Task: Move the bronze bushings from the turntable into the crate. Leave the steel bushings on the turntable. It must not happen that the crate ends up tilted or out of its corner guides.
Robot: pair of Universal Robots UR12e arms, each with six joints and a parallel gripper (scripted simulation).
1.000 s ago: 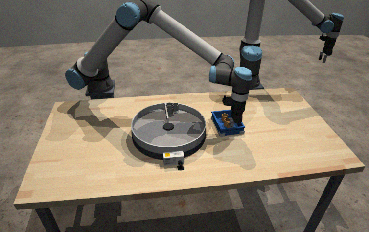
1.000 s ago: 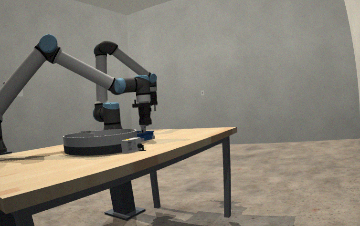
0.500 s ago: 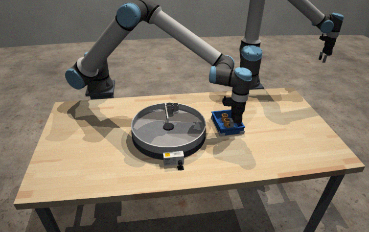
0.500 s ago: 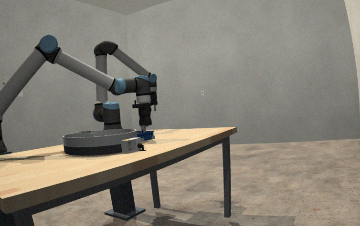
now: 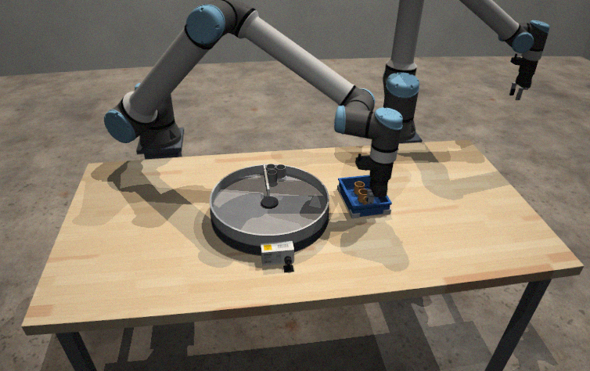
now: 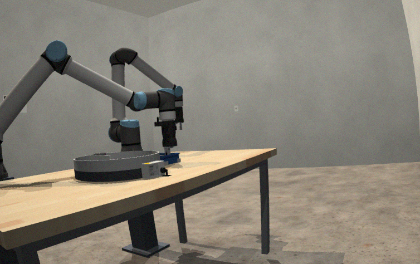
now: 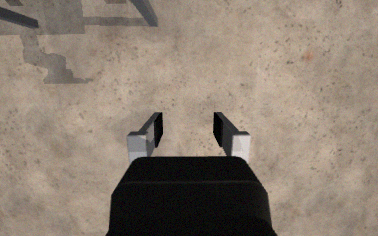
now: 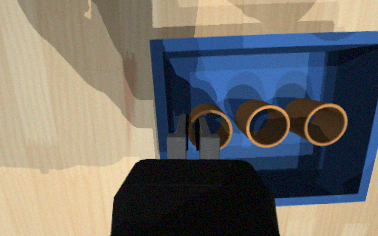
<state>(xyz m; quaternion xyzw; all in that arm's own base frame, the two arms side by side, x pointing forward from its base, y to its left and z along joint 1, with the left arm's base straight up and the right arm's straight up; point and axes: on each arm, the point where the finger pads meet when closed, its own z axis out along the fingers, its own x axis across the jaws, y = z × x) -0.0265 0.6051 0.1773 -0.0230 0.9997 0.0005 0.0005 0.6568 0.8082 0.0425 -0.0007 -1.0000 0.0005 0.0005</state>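
Inside the crate (image 5: 371, 210) (image 6: 174, 159) (image 8: 280, 41), my right gripper (image 5: 369, 197) (image 6: 167, 152) (image 8: 191, 125) pinched a bronze bushing (image 5: 365, 199) (image 8: 213, 111); dragging sideways risked tilting. Outside, my left gripper (image 5: 516, 91) (image 6: 180, 126) (image 7: 188, 122) was spread.

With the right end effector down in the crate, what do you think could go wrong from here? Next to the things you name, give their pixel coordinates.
The right end effector (image 5: 370, 199) (image 6: 167, 152) (image 8: 191, 125) is closed on the wall of the end bronze bushing (image 5: 365, 200) (image 8: 207, 107); lifting before release might drag it out or topple it into the middle bronze bushing (image 5: 362, 192) (image 8: 252, 112). Opening wide might push the nearby crate (image 6: 171, 159) (image 8: 280, 39) wall, perhaps shifting it from its corner guides (image 5: 386, 211).
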